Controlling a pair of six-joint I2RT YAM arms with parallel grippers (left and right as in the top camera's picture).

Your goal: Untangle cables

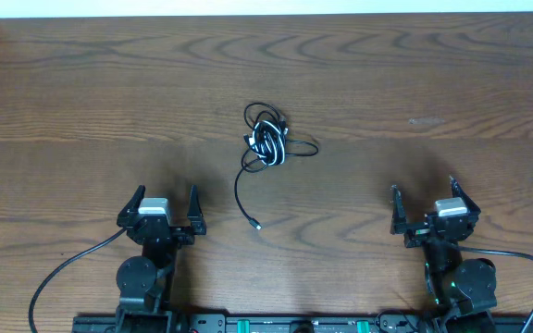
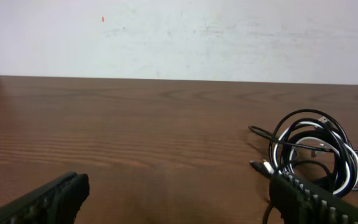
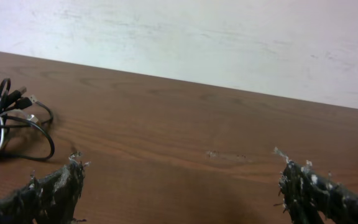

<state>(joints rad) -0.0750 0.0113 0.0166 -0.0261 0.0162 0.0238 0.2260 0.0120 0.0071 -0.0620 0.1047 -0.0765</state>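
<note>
The cables lie in one small tangled knot of black and white cord on the wooden table, a little behind its middle. One black strand trails toward the front and ends in a small plug. In the left wrist view the cables sit ahead to the right; in the right wrist view the cables are at the far left. My left gripper hovers open at the front left, nothing between its fingers. My right gripper stands open at the front right, equally empty. Both are well short of the knot.
A pale wall rises behind the table's far edge. Thick black arm wires loop off the front edge by each base. A faint scuff marks the wood ahead of the right gripper.
</note>
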